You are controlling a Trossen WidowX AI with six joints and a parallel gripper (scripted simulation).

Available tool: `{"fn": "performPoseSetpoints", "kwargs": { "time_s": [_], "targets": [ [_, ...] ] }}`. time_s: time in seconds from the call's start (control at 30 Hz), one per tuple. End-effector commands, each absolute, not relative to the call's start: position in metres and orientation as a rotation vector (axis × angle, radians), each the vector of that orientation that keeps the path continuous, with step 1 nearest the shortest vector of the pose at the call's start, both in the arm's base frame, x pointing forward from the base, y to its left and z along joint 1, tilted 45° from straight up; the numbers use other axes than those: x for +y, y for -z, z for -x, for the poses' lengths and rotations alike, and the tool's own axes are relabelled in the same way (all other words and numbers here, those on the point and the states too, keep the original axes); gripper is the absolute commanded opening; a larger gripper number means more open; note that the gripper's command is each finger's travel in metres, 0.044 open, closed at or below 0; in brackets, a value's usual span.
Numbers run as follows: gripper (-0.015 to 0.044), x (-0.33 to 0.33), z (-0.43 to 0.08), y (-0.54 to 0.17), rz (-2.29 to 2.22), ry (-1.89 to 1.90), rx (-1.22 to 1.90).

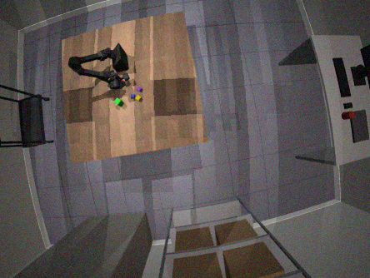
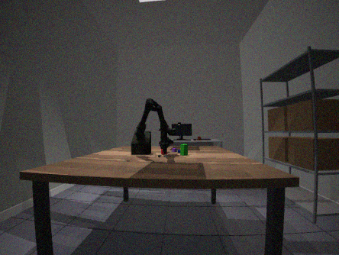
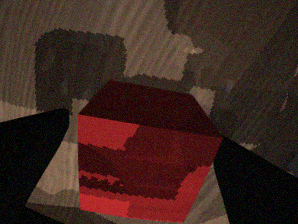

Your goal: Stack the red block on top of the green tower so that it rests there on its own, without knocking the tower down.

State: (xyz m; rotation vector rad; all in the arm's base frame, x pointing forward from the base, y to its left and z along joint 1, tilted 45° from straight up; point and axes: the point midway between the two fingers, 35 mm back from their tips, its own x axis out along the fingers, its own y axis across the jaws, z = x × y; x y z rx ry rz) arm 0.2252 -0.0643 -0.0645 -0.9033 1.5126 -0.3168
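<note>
While hand [image 3: 143,183] straddles red block [image 3: 141,156] | fingers apart | no legible writing

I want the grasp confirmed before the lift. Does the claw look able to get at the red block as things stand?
Probably yes. In the wrist view the red block sits between the open claw fingers, with nothing between them and its sides.

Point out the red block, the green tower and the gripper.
red block [image 3: 143,163], wrist view, front face.
green tower [image 2: 184,149], exterior view, side face.
gripper [image 1: 117,81], top view, between its fingertips, open around the block.
</note>
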Motion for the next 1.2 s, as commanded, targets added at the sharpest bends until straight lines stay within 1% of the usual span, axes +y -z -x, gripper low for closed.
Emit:
{"fn": "performPoseSetpoints", "kwargs": {
  "time_s": [0.0,0.17,0.4,0.57,1.17],
  "targets": [
    [0.0309,-0.065,-0.225,0.064,0.908,0.317,1.512],
    [0.0177,-0.065,-0.225,0.064,0.908,0.317,1.512],
    [0.0131,-0.065,-0.225,0.064,0.908,0.317,1.512],
    [0.0000,-0.057,-0.225,0.058,0.907,0.316,1.512],
    [0.0000,-0.008,-0.219,0.008,0.905,0.314,1.512]
  ]
}}
